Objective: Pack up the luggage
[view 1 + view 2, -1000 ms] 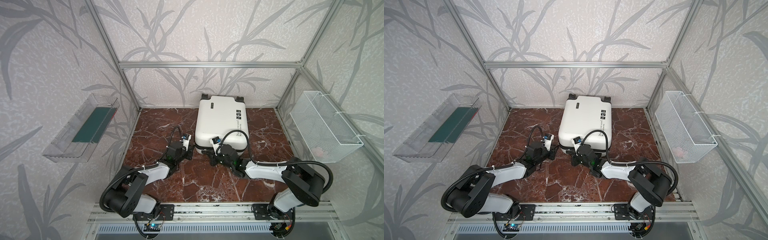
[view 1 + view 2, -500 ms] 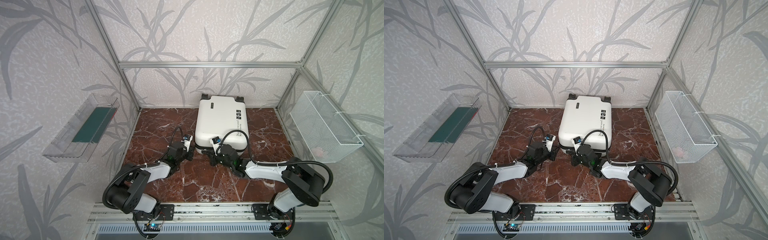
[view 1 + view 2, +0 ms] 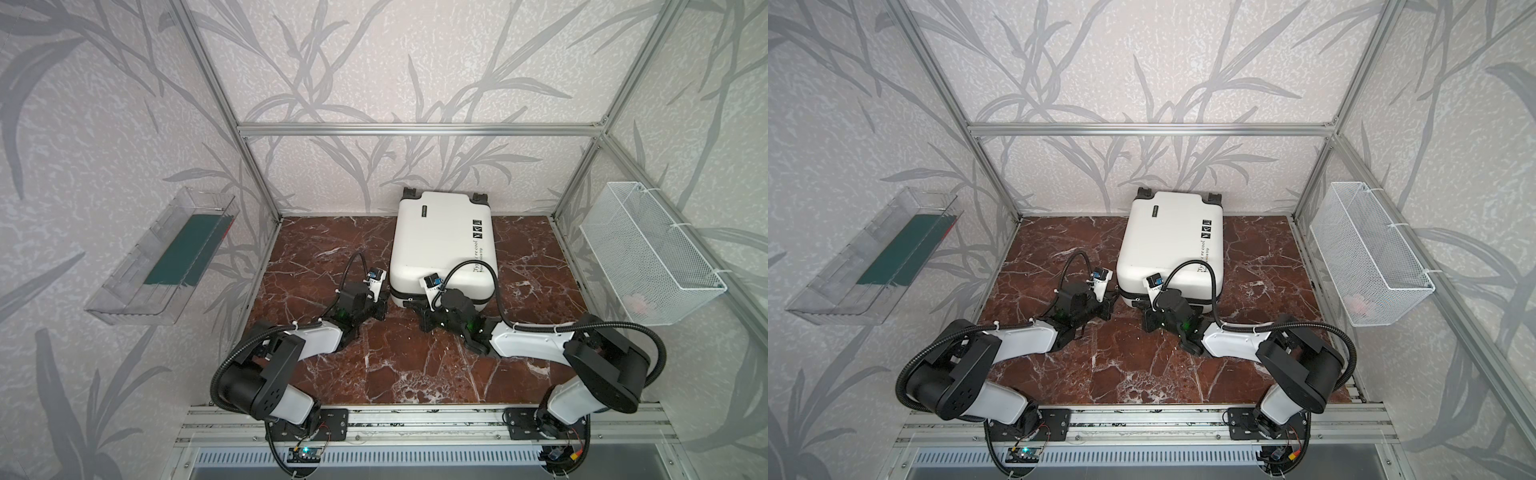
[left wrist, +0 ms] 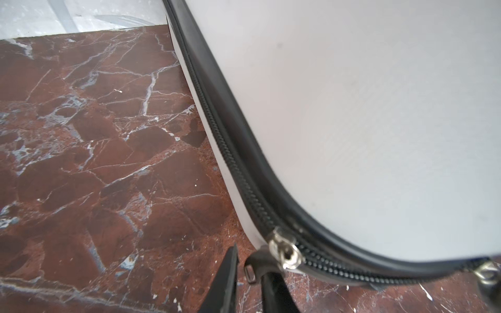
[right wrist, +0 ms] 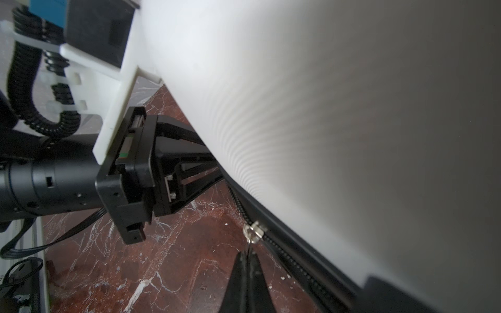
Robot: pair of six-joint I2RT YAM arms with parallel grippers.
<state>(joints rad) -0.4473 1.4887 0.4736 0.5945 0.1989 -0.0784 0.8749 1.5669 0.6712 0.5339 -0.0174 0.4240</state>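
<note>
Nearest us, two white-and-black arms (image 3: 528,345) reach forward over a glossy red-brown marble floor (image 3: 415,365) veined with white. The left gripper (image 4: 246,260) sits low at the near left corner of the luggage (image 3: 440,241). Its slim black jaws stand a little apart, and a dark zipper pull shows between them. A silver slider (image 4: 284,249) lies just beside one tip. The right gripper (image 5: 247,256), further along the near edge, is pinched tight, its pointed tips meeting on the small metal pull (image 5: 250,239) that hangs from a second slider (image 5: 256,229). Both sliders ride a black toothed zipper (image 4: 233,162) that curves around the rounded corner between two smooth shell halves. The luggage is a white hard-shell case with its lid down, lying flat at the back middle of the floor. It has small black text on top, and its black wheels (image 3: 409,192) point toward the leaf-patterned back wall. On the left wall hangs a clear plastic tray (image 3: 124,309) holding a flat green sheet (image 3: 183,249). On the right wall hangs a white wire-mesh basket (image 3: 665,257) with a blurred pink thing (image 3: 638,303) inside.
</note>
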